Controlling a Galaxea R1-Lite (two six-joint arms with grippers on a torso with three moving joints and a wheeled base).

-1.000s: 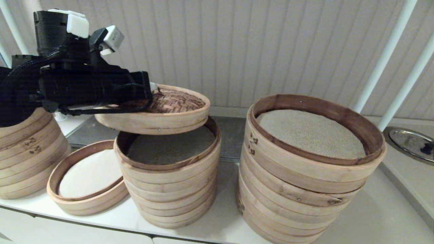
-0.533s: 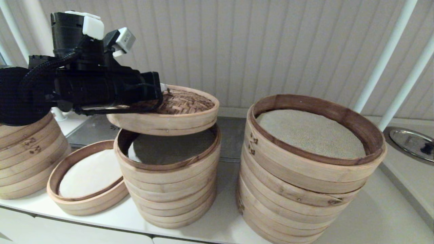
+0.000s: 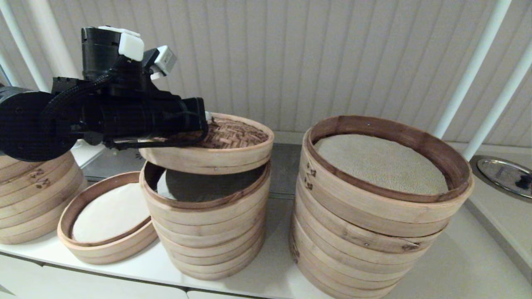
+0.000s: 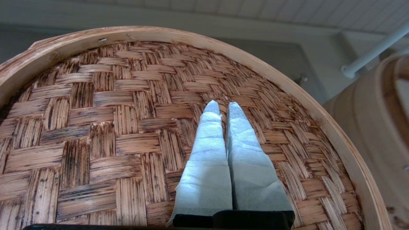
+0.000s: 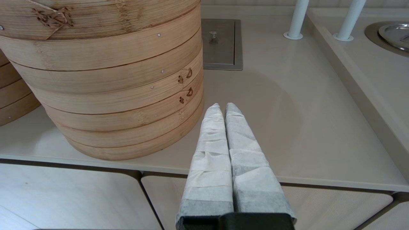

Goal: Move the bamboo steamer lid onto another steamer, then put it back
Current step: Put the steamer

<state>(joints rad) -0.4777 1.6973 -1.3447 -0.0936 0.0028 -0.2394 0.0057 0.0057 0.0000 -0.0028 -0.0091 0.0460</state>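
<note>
The bamboo steamer lid (image 3: 232, 137), reddish-brown woven top in a pale rim, hangs slightly tilted just above the open middle stack (image 3: 208, 224). My left gripper (image 3: 205, 118) reaches over the lid from the left. In the left wrist view the lid (image 4: 111, 111) fills the picture and the left gripper (image 4: 223, 107) is shut at the lid's centre, carrying it. The shallow single-tier steamer (image 3: 104, 245) with a white liner sits on the counter left of the middle stack. My right gripper (image 5: 222, 107) is shut on nothing, low over the counter's front edge.
A wide stack with a beige cloth liner (image 3: 374, 224) stands at the right, also seen in the right wrist view (image 5: 105, 80). Another stack (image 3: 29, 195) stands at the far left under my left arm. A metal dish (image 3: 505, 174) and white poles (image 3: 469, 70) are at the back right.
My left gripper has carried the lid to the right and a little lower, from partly over the shallow ring side to nearly above the middle stack.
</note>
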